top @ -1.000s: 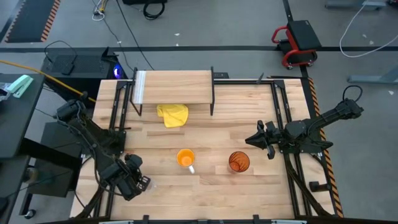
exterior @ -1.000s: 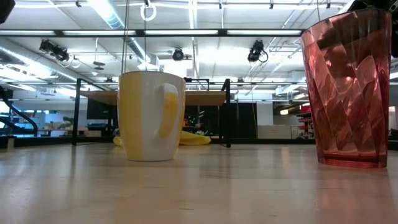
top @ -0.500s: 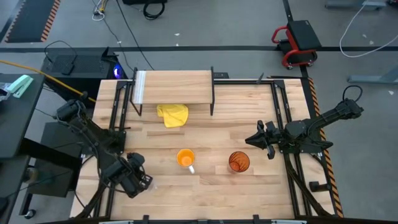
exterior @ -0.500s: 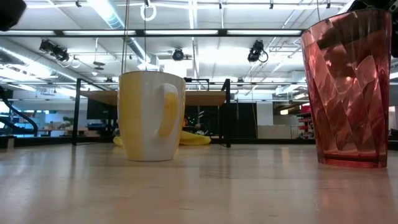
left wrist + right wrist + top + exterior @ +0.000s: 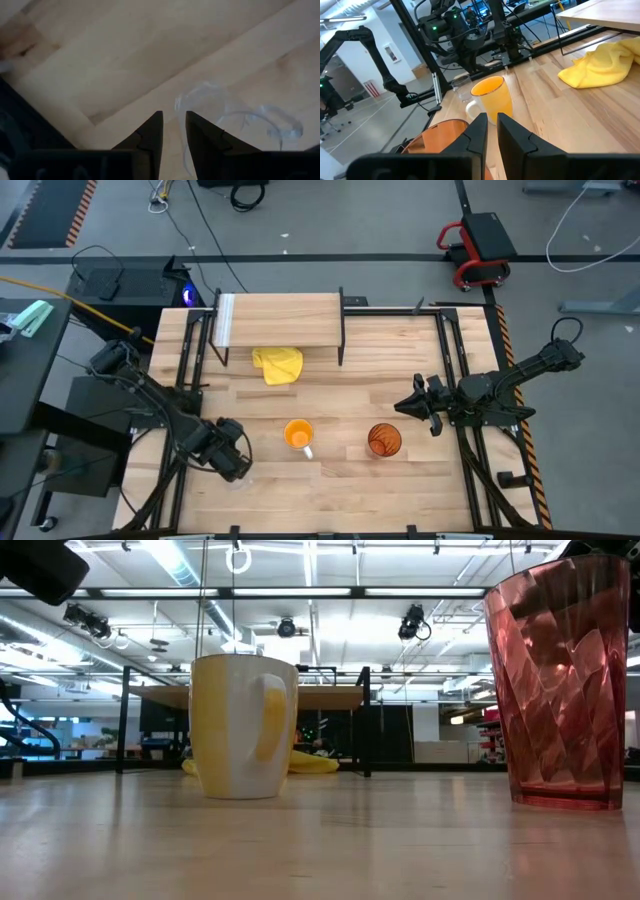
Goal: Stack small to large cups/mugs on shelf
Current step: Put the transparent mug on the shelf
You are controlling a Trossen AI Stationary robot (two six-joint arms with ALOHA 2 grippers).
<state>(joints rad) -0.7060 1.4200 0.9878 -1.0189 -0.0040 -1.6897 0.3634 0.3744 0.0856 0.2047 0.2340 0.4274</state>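
The small clear glass (image 5: 202,102) stands on the table near its near-left corner, faint in the high view (image 5: 240,478). My left gripper (image 5: 236,468) (image 5: 173,116) points down over its rim with a narrow gap between the fingers. The orange mug (image 5: 297,435) (image 5: 240,725) and the amber tumbler (image 5: 384,440) (image 5: 565,680) stand upright mid-table. The shelf (image 5: 285,320) stands on its black legs at the far edge. My right gripper (image 5: 400,406) (image 5: 492,117) hovers shut just beyond the tumbler. My left gripper comes at the glass from above, its fingertips (image 5: 158,120) standing at the rim's edge (image 5: 179,104). Whether they touch the glass, I cannot tell.
A yellow cloth (image 5: 278,364) lies crumpled on the table under the shelf's near edge. Black rails (image 5: 185,370) run along the table's left and right sides. Bare planks lie between the mug and the shelf.
My left gripper has moved toward the table's right and a little toward the far edge, from the near-left corner to over the clear glass. The mug, tumbler and right arm have stayed put.
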